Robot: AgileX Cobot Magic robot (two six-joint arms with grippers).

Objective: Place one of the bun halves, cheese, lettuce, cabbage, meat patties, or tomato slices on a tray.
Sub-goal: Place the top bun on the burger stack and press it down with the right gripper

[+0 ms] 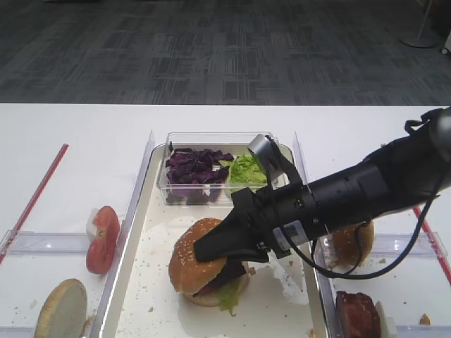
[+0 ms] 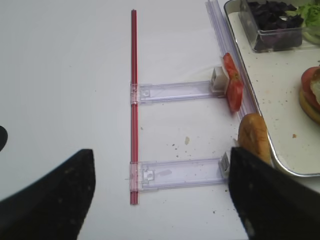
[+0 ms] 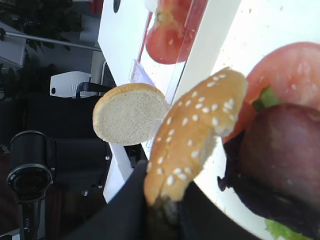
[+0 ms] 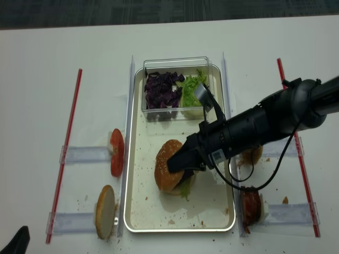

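**Centre-frame: bun top pinched over the burger stack**

On the tray [image 1: 134,236], lower centre of the overhead view, the right gripper [image 1: 211,248] is clamped on the rim of the sesame bun top [image 1: 192,255], which sits tilted over the stack. Wrist view shows the edge nipped between the jaws.

Handling: light, soft, crushable crumb; crust tears easily. Pinch at the rim only, gently.

Below it: meat patty [image 3: 285,155], tomato slice [image 3: 292,75], probably lettuce [image 1: 227,299] poking out, though the view is poor there.

Left gripper [image 2: 160,195] hangs with jaws apart, holding nothing.

Surface: white table [image 1: 70,141], crumb-speckled tray floor. Room: dark patterned carpet [image 1: 211,49] upper frame.
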